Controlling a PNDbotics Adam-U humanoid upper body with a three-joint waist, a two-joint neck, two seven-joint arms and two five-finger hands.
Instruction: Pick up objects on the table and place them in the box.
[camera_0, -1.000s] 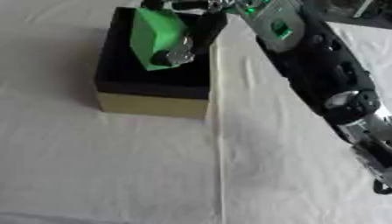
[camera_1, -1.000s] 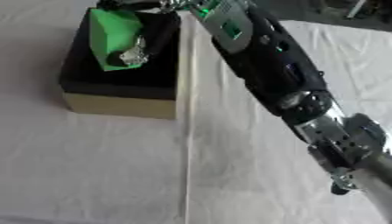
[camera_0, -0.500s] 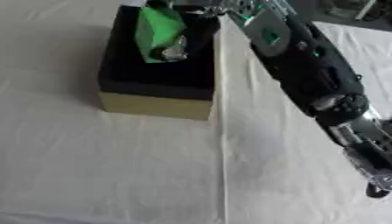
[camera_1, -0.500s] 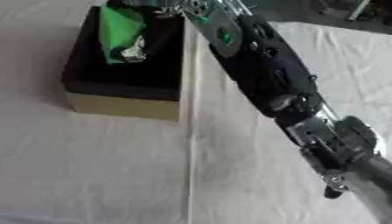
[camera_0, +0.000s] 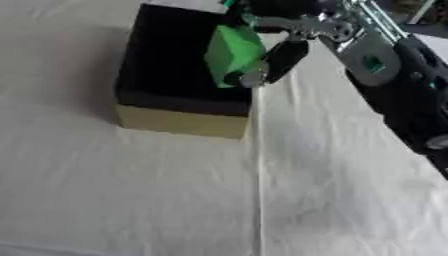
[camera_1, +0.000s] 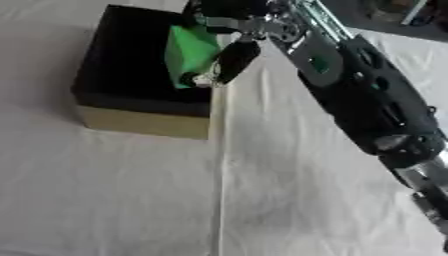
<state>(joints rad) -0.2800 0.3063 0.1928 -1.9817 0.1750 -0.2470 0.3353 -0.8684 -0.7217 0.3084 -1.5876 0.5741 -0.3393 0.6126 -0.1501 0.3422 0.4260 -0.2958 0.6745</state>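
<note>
A: Surface?

B: Table w/ a white cloth, creased; one long fold runs from the box's near right corner down to the near edge. Room: barely any shows, just dark bits past the far right corner, can't tell what they are.

A: Containers?

B: One box, far left part of the table. Tan outer walls, black inside, open top. Interior's dark; can't make out anything lying on its floor.

A: Where's the task obj?

B: Green block, held up over the box's right side, near its right wall, above the rim. Can't tell if it touches the box.

A: Hand?

B: Right hand comes in from the near right, arm black w/ silver parts, stretched diagonally across the cloth. Fingers and thumb curled round the green block, one dark finger down its right face w/ a silvery tip at the block's lower corner.

A: Left hand?

B: Doesn't show in either view.
</note>
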